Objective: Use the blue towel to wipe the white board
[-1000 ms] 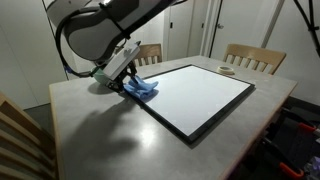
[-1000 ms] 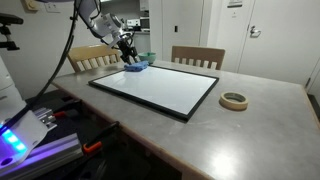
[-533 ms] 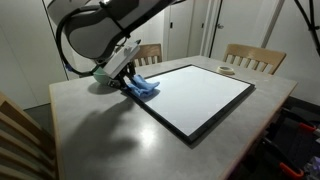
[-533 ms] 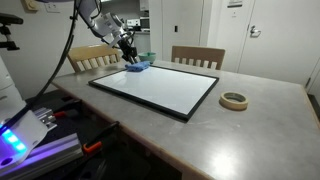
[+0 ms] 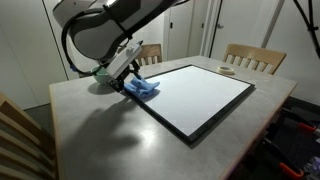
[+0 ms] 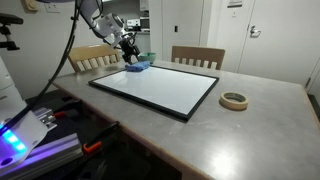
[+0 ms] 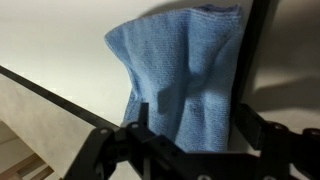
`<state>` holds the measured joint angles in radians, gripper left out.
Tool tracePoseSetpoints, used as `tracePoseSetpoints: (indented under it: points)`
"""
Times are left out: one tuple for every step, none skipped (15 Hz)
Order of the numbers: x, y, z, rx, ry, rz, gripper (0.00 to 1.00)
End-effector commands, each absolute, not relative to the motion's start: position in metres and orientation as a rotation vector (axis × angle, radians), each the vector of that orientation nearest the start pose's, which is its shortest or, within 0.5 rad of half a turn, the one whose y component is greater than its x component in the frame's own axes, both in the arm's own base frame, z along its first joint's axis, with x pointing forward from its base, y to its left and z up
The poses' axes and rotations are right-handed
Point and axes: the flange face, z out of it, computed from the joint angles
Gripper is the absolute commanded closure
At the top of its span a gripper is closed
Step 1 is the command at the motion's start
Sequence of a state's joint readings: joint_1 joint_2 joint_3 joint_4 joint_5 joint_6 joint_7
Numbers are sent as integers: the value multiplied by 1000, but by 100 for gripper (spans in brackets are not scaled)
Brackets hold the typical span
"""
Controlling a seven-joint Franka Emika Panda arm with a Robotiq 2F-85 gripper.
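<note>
The blue towel (image 5: 141, 89) (image 6: 137, 67) lies crumpled on the near-left corner of the white board (image 5: 200, 95) (image 6: 160, 87), a large glossy panel with a thin black frame flat on the table. My gripper (image 5: 124, 78) (image 6: 128, 56) hangs just over the towel. In the wrist view the towel (image 7: 185, 75) lies bunched over the board (image 7: 60, 40) and its frame. The gripper (image 7: 190, 118) is open, its two fingers standing wide on either side of the cloth.
A roll of tape (image 6: 234, 100) lies on the grey table (image 5: 110, 140) beside the board. Wooden chairs (image 5: 250, 58) (image 6: 197, 57) stand along the far edge, and another chair back (image 5: 18, 140) is in the foreground. A pale green bowl (image 6: 149, 58) sits behind the towel.
The gripper has opened wider over the towel. The towel stays on the board's corner.
</note>
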<state>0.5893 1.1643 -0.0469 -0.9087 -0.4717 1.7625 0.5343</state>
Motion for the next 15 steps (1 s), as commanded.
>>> tracePoseSetpoints:
  points:
    - [664, 356, 150, 2557, 204, -22, 1]
    - [665, 354, 150, 2557, 195, -22, 0]
    - [666, 352, 150, 2557, 187, -23, 4]
    - [666, 351, 150, 2557, 179, -23, 6]
    - [666, 350, 150, 2557, 170, -22, 5]
    - [666, 349, 150, 2558, 161, -23, 6]
    - [665, 349, 150, 2559, 154, -24, 6]
    - [665, 349, 149, 2560, 147, -24, 5]
    - [664, 350, 149, 2562, 141, -24, 6]
    - [664, 349, 147, 2563, 138, -25, 11]
    - [664, 349, 147, 2565, 137, -26, 30]
    - [663, 350, 146, 2569, 137, -26, 32]
    - [663, 351, 147, 2572, 136, -25, 39]
    - [662, 352, 147, 2574, 135, -23, 47]
    - [662, 353, 146, 2576, 132, -22, 53]
